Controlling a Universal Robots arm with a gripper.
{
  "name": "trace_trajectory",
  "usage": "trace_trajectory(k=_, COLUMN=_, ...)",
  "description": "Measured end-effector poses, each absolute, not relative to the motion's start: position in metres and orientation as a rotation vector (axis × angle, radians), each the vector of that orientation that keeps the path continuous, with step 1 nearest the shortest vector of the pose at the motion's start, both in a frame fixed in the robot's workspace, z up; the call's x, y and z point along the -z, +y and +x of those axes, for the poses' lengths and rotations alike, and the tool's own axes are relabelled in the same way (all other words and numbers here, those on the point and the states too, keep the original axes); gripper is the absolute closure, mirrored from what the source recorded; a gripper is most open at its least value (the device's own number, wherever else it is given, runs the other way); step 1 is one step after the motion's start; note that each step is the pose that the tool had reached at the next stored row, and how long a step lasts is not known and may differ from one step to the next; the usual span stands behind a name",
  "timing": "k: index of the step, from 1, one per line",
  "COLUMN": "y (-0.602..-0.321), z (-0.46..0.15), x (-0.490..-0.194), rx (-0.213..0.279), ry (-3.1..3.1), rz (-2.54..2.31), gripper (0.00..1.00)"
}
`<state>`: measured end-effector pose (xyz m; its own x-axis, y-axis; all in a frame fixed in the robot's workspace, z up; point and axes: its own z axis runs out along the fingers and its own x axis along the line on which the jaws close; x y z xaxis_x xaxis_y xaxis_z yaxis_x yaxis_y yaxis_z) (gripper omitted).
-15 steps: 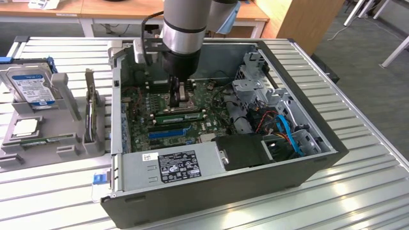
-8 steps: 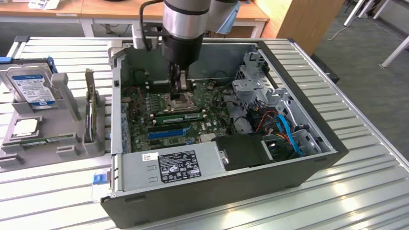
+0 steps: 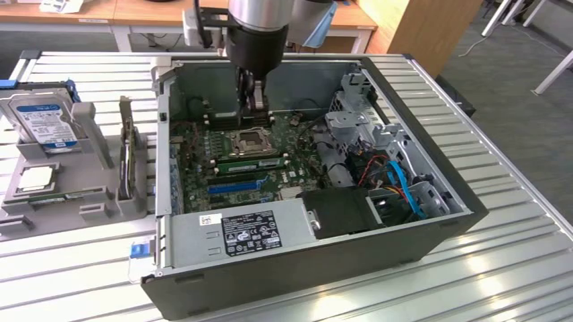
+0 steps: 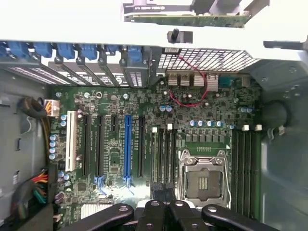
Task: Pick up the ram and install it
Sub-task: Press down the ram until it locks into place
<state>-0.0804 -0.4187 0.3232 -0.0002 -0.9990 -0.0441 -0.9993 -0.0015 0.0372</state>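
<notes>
Where the metal slatted table (image 3: 72,275) lies nearest me, I log an open black computer case (image 3: 430,235) on it, with a grey power supply (image 3: 241,231) at its near edge.

- Motherboard (image 3: 201,157): flat in the case floor; a blue expansion slot (image 3: 237,186) lies on its near side.
- Ram (image 3: 251,160): a long green stick lying along the black slots, between the blue slot and the processor socket (image 3: 251,141). It looks seated, though I cannot tell whether it is fully home.
- Gripper (image 3: 257,111): fingers together, nothing between them. It hangs down inside the case above the board, over the socket area and apart from the ram. In the wrist view the closed fingertips (image 4: 163,211) sit over the slots beside the open socket (image 4: 202,180).
- Grey fixture tray (image 3: 98,208): outside the case on the exterior view's left. It carries a silver processor chip (image 3: 34,178), a hard drive (image 3: 45,124) standing up, and a small green board (image 3: 58,196) lying flat.
- Wooden desks (image 3: 134,13): farthest back.
</notes>
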Motion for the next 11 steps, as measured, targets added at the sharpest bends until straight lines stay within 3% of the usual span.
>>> trace_trajectory(k=11, y=-0.4186, z=-0.0771, x=-0.331, rx=-0.09, ry=2.216, rz=-2.218, gripper=0.9)
